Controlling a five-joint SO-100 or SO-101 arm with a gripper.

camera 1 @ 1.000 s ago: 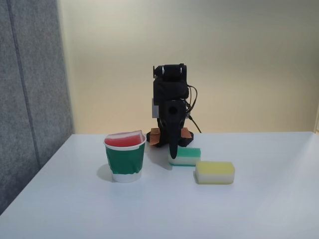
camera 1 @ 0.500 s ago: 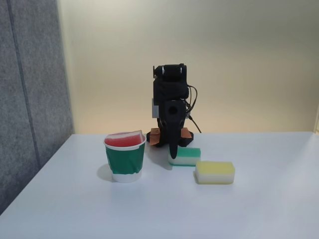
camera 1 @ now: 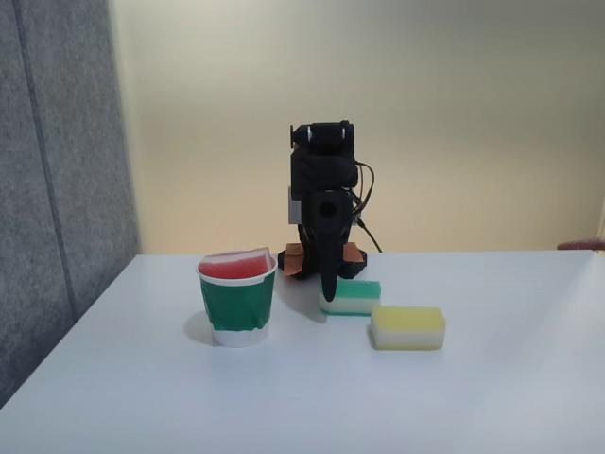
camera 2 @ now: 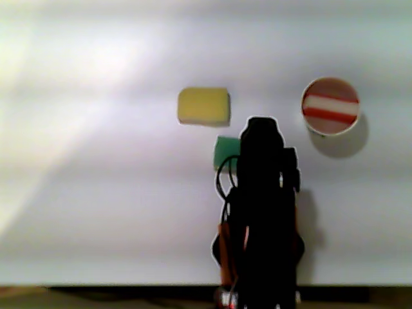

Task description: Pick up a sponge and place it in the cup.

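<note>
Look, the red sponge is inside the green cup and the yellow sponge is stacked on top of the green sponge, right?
Not quite. The red sponge is inside the green cup, but the yellow sponge is not stacked on the green sponge. It lies on the table beside it, as the fixed view shows.

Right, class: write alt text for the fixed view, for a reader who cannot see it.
A red sponge sits inside a green paper cup on a white table. Behind it a black robot arm is folded, its gripper pointing down just in front of a green sponge, with a yellow sponge nearer the camera.
</note>
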